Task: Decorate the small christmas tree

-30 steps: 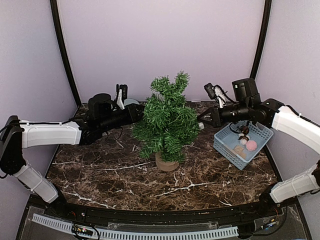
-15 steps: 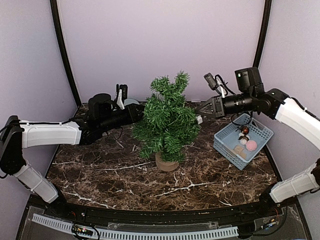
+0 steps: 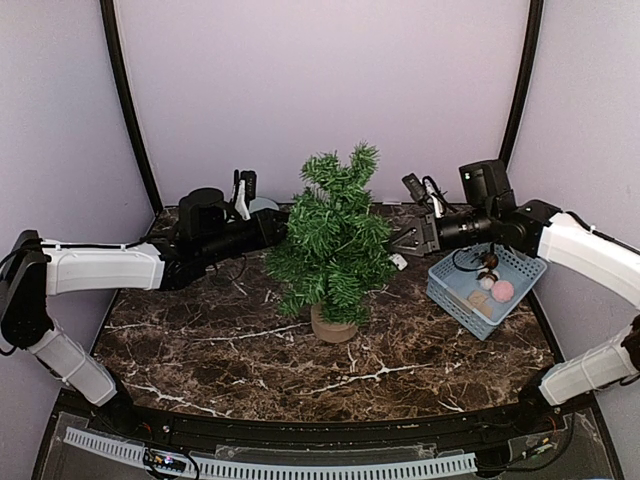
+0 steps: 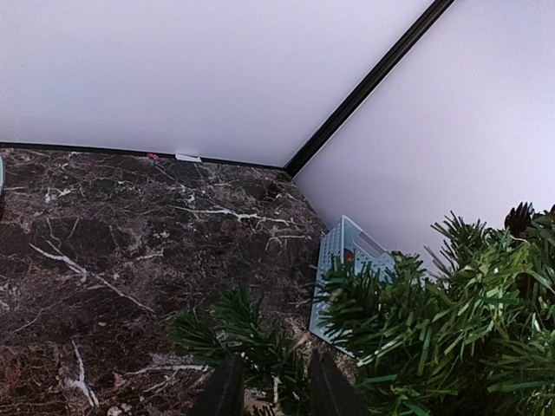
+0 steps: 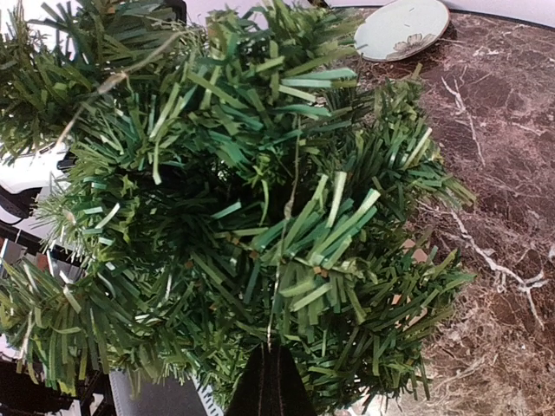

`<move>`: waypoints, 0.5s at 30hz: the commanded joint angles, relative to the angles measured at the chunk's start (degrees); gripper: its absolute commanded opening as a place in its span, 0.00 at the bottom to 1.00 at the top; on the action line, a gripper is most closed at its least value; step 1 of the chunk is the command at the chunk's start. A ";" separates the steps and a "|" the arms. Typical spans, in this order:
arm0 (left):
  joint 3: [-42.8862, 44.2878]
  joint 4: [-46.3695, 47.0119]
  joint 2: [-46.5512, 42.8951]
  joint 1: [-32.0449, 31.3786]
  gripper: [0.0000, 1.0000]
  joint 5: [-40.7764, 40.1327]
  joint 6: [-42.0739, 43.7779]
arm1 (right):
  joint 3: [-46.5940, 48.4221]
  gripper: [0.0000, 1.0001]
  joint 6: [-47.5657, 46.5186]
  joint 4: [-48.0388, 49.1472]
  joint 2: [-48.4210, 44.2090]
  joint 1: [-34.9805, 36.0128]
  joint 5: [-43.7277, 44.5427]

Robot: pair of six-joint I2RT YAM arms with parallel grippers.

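The small christmas tree [image 3: 335,235] is standing upright on its stump near the middle of the marble worktop [image 3: 200,340], between the 2 arms. The left gripper [image 4: 276,392] is closing narrowly around 1 low branch on the tree's left side, while the right gripper [image 5: 270,381], jaws pressed fully together, is pinching a thin thread [image 5: 290,225] lying across the needles on its right side. A blue basket [image 3: 447,290] is sitting by the worktop's right edge.
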 commanded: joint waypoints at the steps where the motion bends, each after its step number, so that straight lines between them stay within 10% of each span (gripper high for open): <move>1: 1.17 1.27 -0.02 0.26 0.27 0.39 0.28 | -1.63 0.00 2.03 3.75 0.15 0.21 0.29; 15: 0.71 1.45 -0.22 0.31 0.27 0.32 0.38 | 1.01 0.00 8.37 9.33 0.62 0.21 -6.30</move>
